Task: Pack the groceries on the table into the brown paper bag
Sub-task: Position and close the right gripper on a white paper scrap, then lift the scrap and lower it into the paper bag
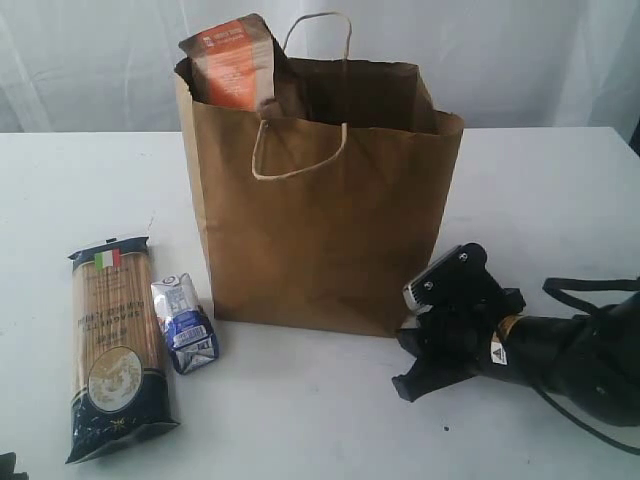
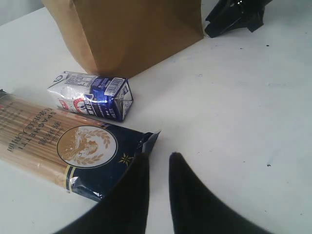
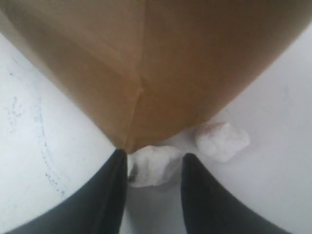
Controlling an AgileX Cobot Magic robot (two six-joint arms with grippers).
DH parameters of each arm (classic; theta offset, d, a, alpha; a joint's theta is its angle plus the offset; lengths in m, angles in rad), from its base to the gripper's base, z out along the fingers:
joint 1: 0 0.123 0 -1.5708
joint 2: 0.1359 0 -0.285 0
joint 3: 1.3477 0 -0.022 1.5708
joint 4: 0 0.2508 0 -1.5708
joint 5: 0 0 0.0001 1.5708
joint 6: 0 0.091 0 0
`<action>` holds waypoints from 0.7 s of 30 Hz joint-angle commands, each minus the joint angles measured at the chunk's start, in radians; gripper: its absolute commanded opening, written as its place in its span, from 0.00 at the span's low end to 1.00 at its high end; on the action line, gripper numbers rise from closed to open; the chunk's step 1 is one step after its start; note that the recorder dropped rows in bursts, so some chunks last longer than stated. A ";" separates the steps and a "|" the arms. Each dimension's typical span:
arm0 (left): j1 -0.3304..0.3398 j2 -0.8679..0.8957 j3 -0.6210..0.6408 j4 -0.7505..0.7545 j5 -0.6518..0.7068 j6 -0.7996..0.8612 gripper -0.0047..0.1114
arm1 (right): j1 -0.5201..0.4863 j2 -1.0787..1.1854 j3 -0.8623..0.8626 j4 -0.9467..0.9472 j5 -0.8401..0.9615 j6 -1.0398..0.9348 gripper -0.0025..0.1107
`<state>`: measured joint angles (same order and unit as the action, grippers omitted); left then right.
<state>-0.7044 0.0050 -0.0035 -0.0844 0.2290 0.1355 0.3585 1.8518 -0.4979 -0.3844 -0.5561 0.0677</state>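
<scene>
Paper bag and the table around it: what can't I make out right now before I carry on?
1. Inside of the brown paper bag: in the exterior view its front wall hides the contents; only the top of the brown pouch shows.
2. The white lumps at the bag's corner: blurred in the right wrist view, so unidentifiable, and grip unclear. In the exterior view the right gripper covers that corner.
3. The spaghetti packet: cut off by the left wrist view's edge.
</scene>
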 commanded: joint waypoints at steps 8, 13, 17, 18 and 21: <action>-0.006 -0.005 0.003 -0.003 0.005 -0.001 0.22 | -0.010 0.004 0.012 -0.019 0.219 0.024 0.02; -0.006 -0.005 0.003 -0.003 0.005 -0.001 0.22 | -0.010 -0.077 0.041 -0.014 0.218 0.047 0.02; -0.006 -0.005 0.003 -0.003 0.005 -0.001 0.22 | -0.010 -0.193 0.072 -0.010 0.243 0.087 0.02; -0.006 -0.005 0.003 -0.003 0.005 -0.001 0.22 | -0.010 -0.214 0.077 -0.008 0.256 0.096 0.02; -0.006 -0.005 0.003 -0.003 0.005 -0.001 0.22 | -0.010 -0.334 0.081 0.034 0.290 0.124 0.02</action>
<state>-0.7044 0.0050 -0.0035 -0.0844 0.2290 0.1355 0.3585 1.6190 -0.4247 -0.3901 -0.2943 0.1621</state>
